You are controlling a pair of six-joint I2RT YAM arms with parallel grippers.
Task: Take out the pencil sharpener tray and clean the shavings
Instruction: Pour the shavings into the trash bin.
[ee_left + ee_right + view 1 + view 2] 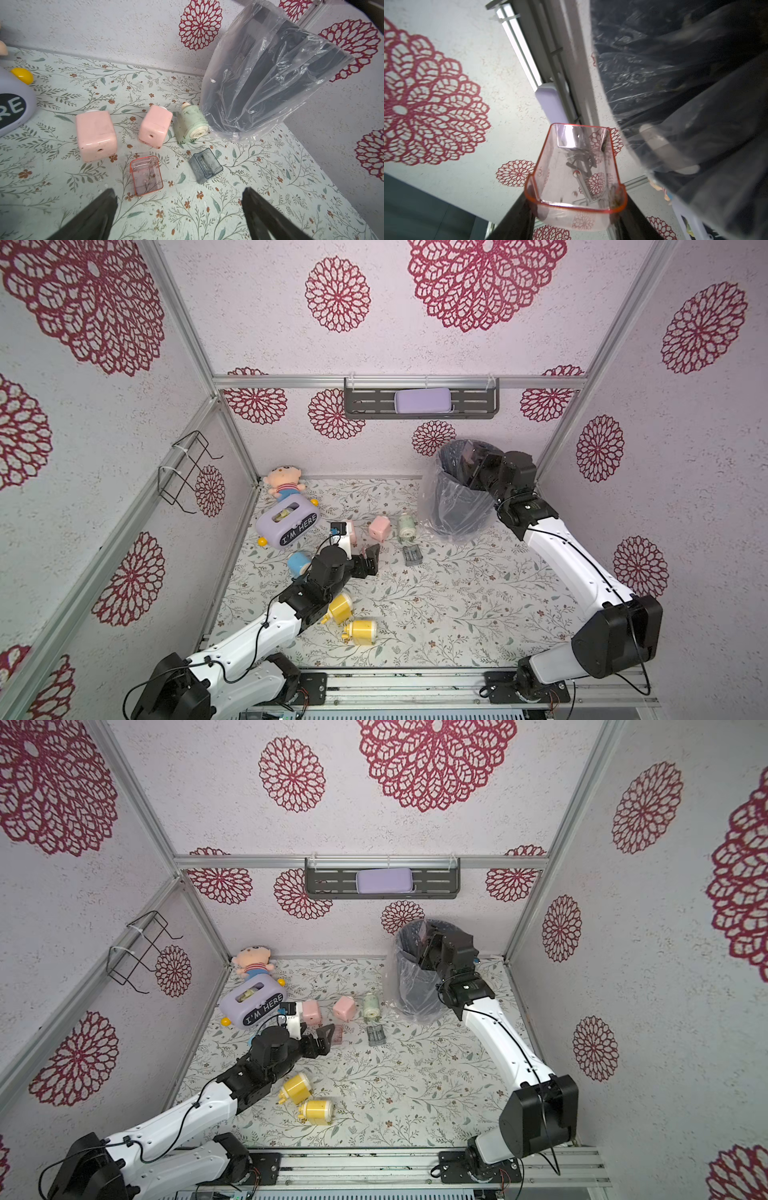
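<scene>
The right jaws are clamped on a clear, red-rimmed sharpener tray [575, 182], held at the mouth of the plastic-lined bin [453, 506] at the back of the tabletop [457, 614]. The left jaws stand wide apart and empty over the tabletop. Just ahead of them lie a second red-rimmed tray [146, 175] and a grey tray [205, 165]. Beyond those are a larger pink sharpener [95, 135], a smaller pink sharpener [154, 126] and a green sharpener [191, 124].

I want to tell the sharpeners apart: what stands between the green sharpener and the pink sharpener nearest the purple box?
Another pink sharpener, clear in the left wrist view.
</scene>
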